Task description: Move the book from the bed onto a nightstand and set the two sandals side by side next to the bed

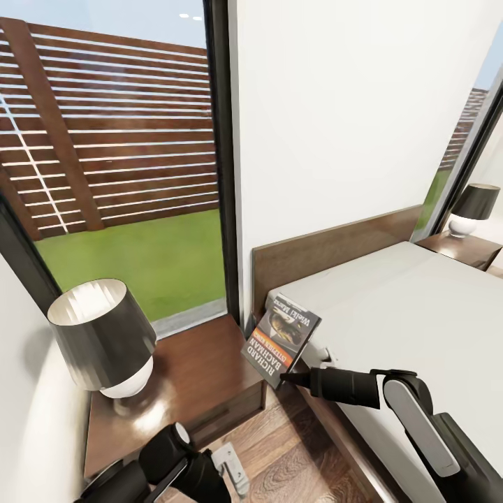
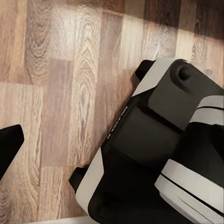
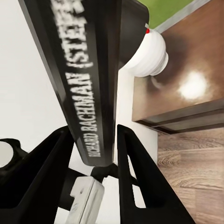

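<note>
The book (image 1: 281, 338), a dark paperback with an orange band and white "RICHARD BACHMAN" lettering, hangs tilted in the air over the gap between the bed (image 1: 412, 314) and the near nightstand (image 1: 199, 367). My right gripper (image 1: 288, 379) is shut on its lower edge. In the right wrist view both black fingers clamp the book's spine (image 3: 86, 79), with the right gripper (image 3: 93, 140) around it. My left arm (image 1: 175, 464) hangs low at the front left. One black fingertip (image 2: 9, 144) of my left gripper shows over the wood floor, holding nothing. The sandals are out of view.
A dark-shaded lamp (image 1: 105, 339) stands on the near nightstand's left half; its right half is bare. A second nightstand (image 1: 467, 249) with a lamp (image 1: 474, 207) sits beyond the bed. The wooden headboard (image 1: 335, 248), a white wall and a tall window (image 1: 119, 161) are behind. The robot's base (image 2: 154, 154) is below the left arm.
</note>
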You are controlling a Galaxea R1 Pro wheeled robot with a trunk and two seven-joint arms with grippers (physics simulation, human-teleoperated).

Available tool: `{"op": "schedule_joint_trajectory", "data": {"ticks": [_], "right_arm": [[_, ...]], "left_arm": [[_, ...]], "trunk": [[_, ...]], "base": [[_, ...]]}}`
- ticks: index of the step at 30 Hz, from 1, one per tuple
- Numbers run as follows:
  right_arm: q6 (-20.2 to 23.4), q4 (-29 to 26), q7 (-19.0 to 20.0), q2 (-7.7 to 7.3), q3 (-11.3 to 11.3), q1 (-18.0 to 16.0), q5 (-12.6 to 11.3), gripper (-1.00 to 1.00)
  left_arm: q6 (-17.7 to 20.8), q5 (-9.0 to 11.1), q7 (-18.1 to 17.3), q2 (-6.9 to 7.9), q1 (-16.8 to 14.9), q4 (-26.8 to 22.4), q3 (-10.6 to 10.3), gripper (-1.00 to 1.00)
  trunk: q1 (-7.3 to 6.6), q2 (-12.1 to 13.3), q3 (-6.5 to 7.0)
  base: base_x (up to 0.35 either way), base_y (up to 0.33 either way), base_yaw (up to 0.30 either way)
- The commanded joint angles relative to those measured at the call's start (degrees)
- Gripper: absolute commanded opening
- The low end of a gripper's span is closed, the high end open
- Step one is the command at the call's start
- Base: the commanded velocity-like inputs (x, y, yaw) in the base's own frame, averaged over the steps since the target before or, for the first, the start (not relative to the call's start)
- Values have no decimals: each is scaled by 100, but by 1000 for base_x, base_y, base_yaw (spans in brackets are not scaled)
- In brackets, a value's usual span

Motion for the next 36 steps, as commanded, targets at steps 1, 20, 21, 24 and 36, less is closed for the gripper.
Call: {"op": "schedule_joint_trajectory", "data": {"ticks": [1, 20, 21, 24, 36], "right_arm": [[7, 1, 57, -3, 3, -5, 47, -100], [-10, 233, 49, 12, 8, -13, 226, -100], [-13, 238, 49, 15, 10, -13, 243, -100], [-20, 257, 49, 58, 9, -14, 279, -100], [-31, 323, 56, 135, 10, -14, 477, -100]], "left_arm": [[23, -25, -100, 9, -5, -104, -6, 100], [32, -39, -2397, 154, -8, -854, 946, 100], [31, -40, -2495, 175, -8, -859, 981, 100], [26, -40, -2734, 217, -8, -867, 1053, 100], [19, -40, -3090, 255, -8, -875, 1508, 100]], "trunk": [[0, -4, -6], [0, -4, -6], [0, -4, -6], [0, -4, -6], [0, -4, -6]], "base": [[0, 0, 0], [0, 0, 0], [0, 0, 0], [0, 0, 0], [0, 0, 0]]}}
